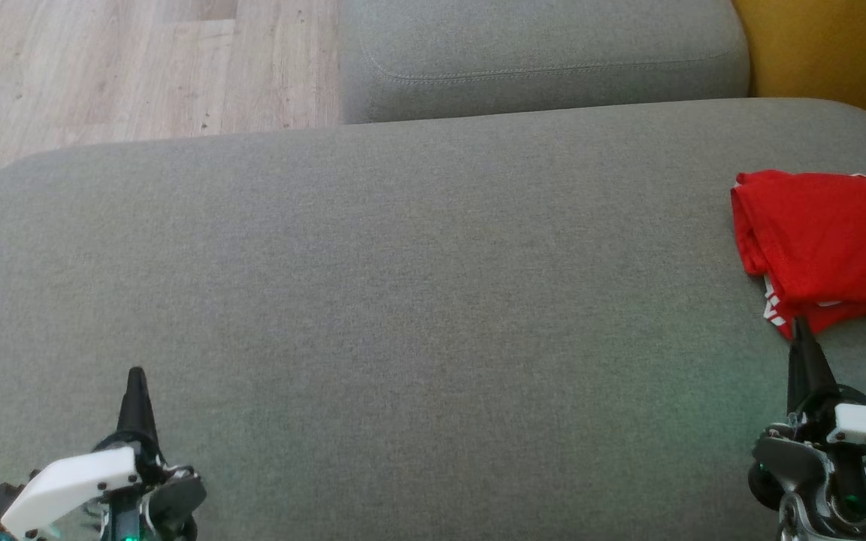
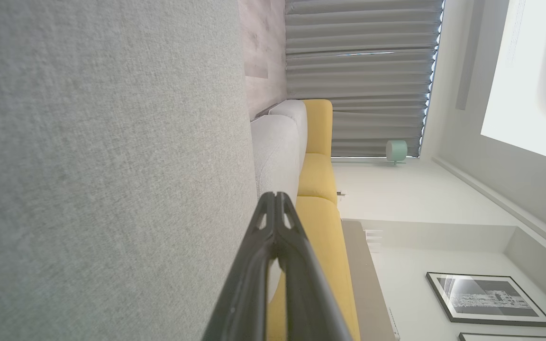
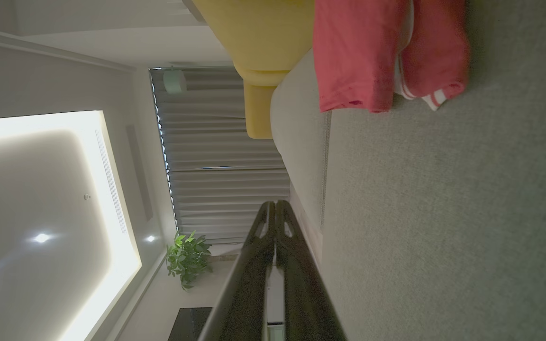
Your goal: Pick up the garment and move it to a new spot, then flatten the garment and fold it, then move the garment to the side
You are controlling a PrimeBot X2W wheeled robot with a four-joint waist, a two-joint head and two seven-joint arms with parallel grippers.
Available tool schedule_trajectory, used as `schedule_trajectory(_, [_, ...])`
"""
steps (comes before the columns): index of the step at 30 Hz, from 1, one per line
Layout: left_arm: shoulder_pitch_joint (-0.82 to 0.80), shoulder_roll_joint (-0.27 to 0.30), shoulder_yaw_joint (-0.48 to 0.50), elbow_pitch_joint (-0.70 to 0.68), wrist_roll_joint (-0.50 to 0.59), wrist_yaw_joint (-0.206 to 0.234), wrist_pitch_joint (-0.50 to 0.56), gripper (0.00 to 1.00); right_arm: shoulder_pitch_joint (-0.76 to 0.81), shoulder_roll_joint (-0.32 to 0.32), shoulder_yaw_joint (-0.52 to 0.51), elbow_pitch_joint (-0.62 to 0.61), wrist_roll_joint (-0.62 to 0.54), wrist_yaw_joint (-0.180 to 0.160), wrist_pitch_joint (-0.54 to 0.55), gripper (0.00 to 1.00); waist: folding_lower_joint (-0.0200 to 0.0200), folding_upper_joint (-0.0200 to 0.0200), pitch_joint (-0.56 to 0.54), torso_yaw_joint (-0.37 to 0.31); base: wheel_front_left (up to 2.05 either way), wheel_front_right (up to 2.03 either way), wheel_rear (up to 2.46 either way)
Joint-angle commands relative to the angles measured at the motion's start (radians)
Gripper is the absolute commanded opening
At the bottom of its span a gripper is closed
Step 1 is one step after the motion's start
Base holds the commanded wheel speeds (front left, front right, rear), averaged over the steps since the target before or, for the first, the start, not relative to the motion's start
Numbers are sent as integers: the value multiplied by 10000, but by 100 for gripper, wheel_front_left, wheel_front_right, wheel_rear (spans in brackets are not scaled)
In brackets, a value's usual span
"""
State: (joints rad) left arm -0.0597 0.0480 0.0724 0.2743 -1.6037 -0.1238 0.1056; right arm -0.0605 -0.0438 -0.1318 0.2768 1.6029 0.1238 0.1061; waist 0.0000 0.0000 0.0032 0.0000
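Observation:
The garment (image 1: 831,244) is red with white stripes and lies folded at the right edge of a grey cushion (image 1: 403,300), partly cut off by the head view's border. It also appears at the top of the right wrist view as a red garment (image 3: 363,52). My right gripper (image 1: 801,327) is shut and empty, its tips just short of the garment's near edge. Both fingers press together in its own view, right gripper (image 3: 275,204). My left gripper (image 1: 135,373) is shut and empty at the lower left, far from the garment, with fingertips joined in the left wrist view, left gripper (image 2: 275,196).
A second grey cushion (image 1: 538,60) sits behind the first. Wooden floor (image 1: 102,68) lies at the upper left. Yellow upholstery (image 1: 831,45) stands at the upper right. Curtains (image 2: 358,76) and a framed picture (image 2: 486,298) are on the room's walls.

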Motion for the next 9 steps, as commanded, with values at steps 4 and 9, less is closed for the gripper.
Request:
schedule_trajectory(4, [-483, 45, 392, -289, -67, -69, 59, 0, -472, -84, 198, -321, 71, 69, 56, 0, 0, 0, -1, 0, 0, 0, 0])
schedule_trajectory(9, [-483, 44, 393, -289, -66, -69, 60, 0, -472, -84, 198, -321, 70, 69, 57, 0, 0, 0, -1, 0, 0, 0, 0])
